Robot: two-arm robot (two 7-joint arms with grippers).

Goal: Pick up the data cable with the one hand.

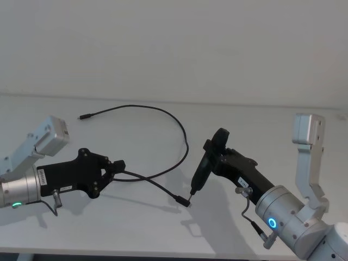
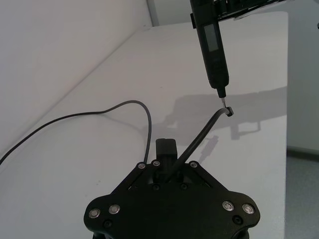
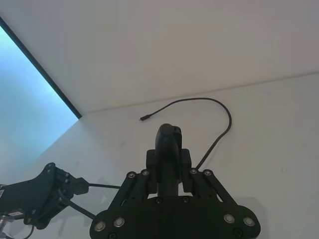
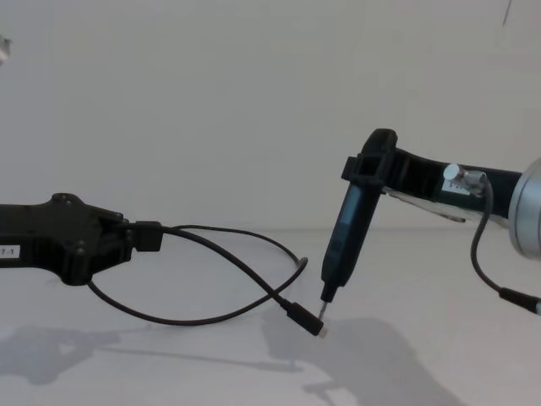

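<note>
Left gripper (image 1: 118, 165) sits low at the near left of the white table (image 1: 261, 125), jaws closed on the data cable (image 1: 182, 133), pinching it a short way back from the near plug. In the left wrist view the gripper (image 2: 167, 149) has the cord clamped between its fingers, and the cord runs out ahead of it to the plug end. From the pinch the short free length slopes forward and down to the near plug (image 1: 182, 201), which hangs just above the table in the chest view (image 4: 306, 320). Right gripper (image 1: 202, 168), coming in from the near right, is closed on a slim black pen-like tool (image 1: 206, 163) held point down; its thin metal tip (image 4: 324, 306) is right at the near plug, touching or nearly so, can't tell which. Behind the left gripper the rest of the cable loops right, then arcs back across the middle of the table and curves left. Far plug (image 1: 84, 116) lies flat near the back left, well apart from both grippers, also seen in the right wrist view (image 3: 145, 118).
</note>
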